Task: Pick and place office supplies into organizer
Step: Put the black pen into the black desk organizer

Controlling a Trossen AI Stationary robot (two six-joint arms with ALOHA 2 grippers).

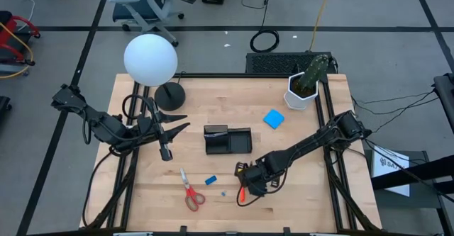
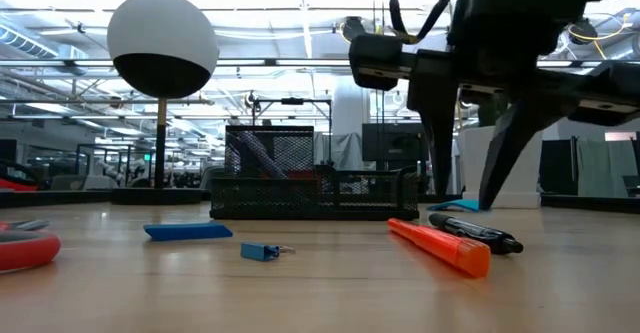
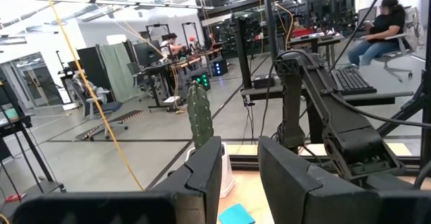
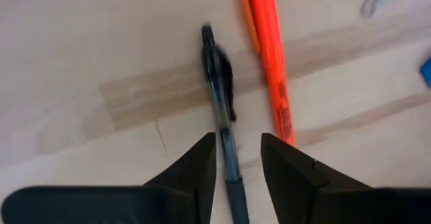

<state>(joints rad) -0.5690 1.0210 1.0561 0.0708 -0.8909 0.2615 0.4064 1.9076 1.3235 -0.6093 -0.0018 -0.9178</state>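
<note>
Pen (image 4: 221, 109) end between end effector fingers (image 4: 195, 173)

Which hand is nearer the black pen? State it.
Right. The right hand hangs directly over the black pen, fingers straddling it; the left hand waits across the table near the lamp base.

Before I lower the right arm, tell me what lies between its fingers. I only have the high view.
Observer: The right wrist view shows the black pen lying lengthwise on the table inside the open right gripper.
Operator: Check the red pen.
Observer: The red pen lies beside the black pen, outside the gripper, not inside it.
Operator: Report the left gripper.
Observer: In its own wrist view the left gripper is open and empty, facing the cactus.
</note>
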